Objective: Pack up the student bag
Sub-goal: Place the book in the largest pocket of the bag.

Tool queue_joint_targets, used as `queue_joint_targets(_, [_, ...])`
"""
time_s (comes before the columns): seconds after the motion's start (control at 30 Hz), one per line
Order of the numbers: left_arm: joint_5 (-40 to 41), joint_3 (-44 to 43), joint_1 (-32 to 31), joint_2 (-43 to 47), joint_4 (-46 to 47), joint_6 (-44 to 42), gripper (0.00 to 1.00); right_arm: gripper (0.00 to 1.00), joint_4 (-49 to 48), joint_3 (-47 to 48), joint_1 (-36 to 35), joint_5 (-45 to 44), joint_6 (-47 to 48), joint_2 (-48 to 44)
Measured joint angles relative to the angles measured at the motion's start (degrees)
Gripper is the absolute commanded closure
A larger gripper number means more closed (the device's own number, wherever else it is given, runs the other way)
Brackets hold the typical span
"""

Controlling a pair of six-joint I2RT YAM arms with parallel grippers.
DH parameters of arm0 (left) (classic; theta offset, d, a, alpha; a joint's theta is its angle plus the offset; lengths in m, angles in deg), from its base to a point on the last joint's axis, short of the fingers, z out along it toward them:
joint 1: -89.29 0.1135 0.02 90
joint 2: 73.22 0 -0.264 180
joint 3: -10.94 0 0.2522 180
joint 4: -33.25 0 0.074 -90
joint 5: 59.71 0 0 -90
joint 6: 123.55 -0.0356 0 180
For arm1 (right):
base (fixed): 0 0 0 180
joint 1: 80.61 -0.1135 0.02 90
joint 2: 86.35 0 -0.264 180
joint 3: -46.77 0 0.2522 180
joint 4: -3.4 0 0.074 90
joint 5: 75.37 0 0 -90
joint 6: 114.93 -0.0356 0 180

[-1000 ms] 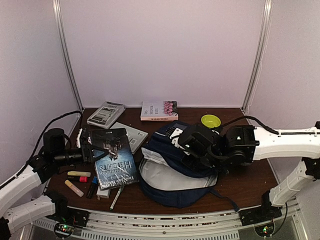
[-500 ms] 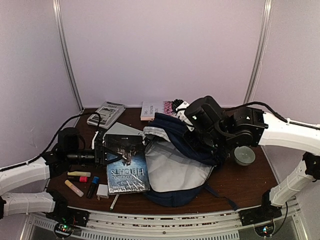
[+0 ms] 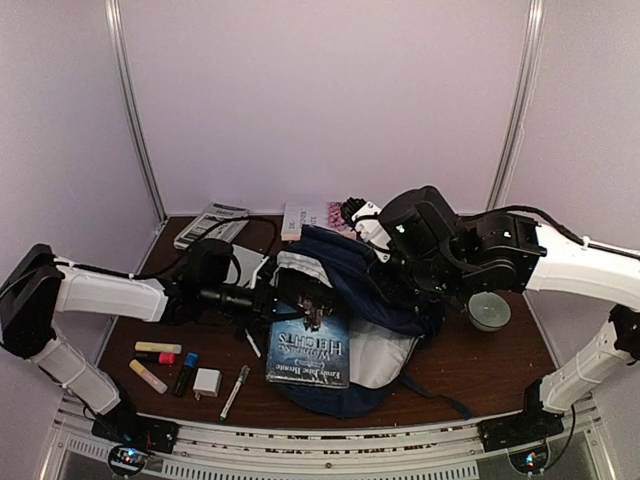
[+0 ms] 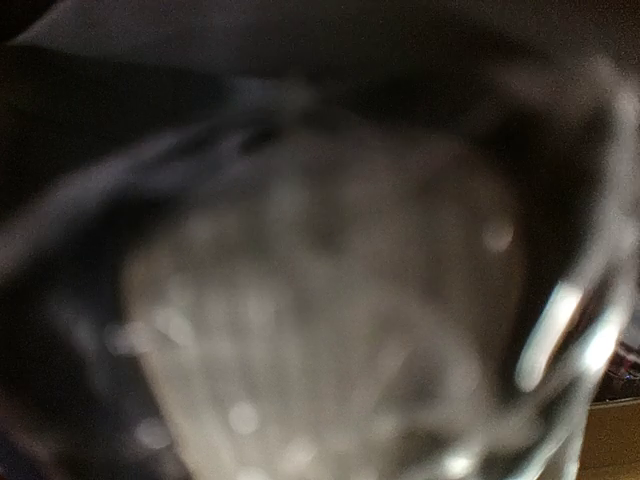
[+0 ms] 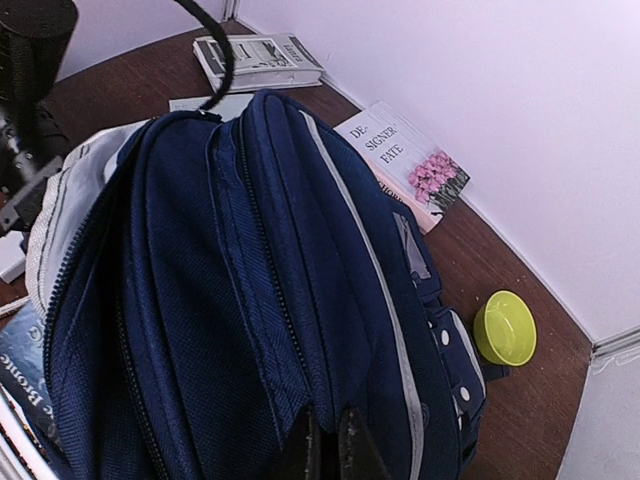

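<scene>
We see a dark brown tabletop (image 3: 500,365) boxed in by pale lilac walls (image 3: 330,100), the student bag (image 3: 345,260) gaping mid-tabletop toward the front edge, our right claw (image 5: 325,440) pressed together on its navy fabric, our left claw (image 3: 295,300) pinching a dark book (image 3: 308,350) over the opening.

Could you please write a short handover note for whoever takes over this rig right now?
Left gripper: shut on the Wuthering Heights book, which lies across the open mouth of the student bag, not fully in.
Right gripper: shut on the bag's navy fabric, holding it up and open.
Done: bag open, first book at its mouth.
Left: slide that book in. Then probably the Designer Fate book, grey booklet, highlighters and pen on the table.
</scene>
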Motion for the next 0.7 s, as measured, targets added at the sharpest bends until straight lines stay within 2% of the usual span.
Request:
queue_joint_targets(0.2, [-2.97,-6.43,-1.53,-12.31,12.33,7.89,1.0,1.0,-0.72,-1.18,-0.07,2.6,-0.07,-1.75])
queue_joint_targets(0.27, [-2.93,-8.76,-1.68,-15.5,13.4,9.55,1.0,1.0,-0.96,-1.7,-0.17,3.19,-0.17,-1.84])
queue_joint_targets(0.4, [-1.36,-11.98,-1.79,-18.99,11.82,10.34,0.91,1.0,-1.46,-2.67,-0.74,4.46,-0.28,-1.86])
queue_joint_targets(0.47, [0.68,-13.25,-2.03,-19.56,9.51,9.73,0.79,1.0,-1.49,-2.78,-0.94,4.63,-0.33,-1.86])
queue_joint_targets(0.6, [6.86,-15.69,-2.86,-19.54,3.91,8.22,0.42,1.0,-1.86,-2.93,-1.01,4.66,-0.7,-1.86])
queue_joint_targets(0.7, [10.69,-16.79,-3.58,-19.37,1.46,7.78,0.29,1.0,-2.25,-3.02,-1.2,4.66,-1.07,-1.86])
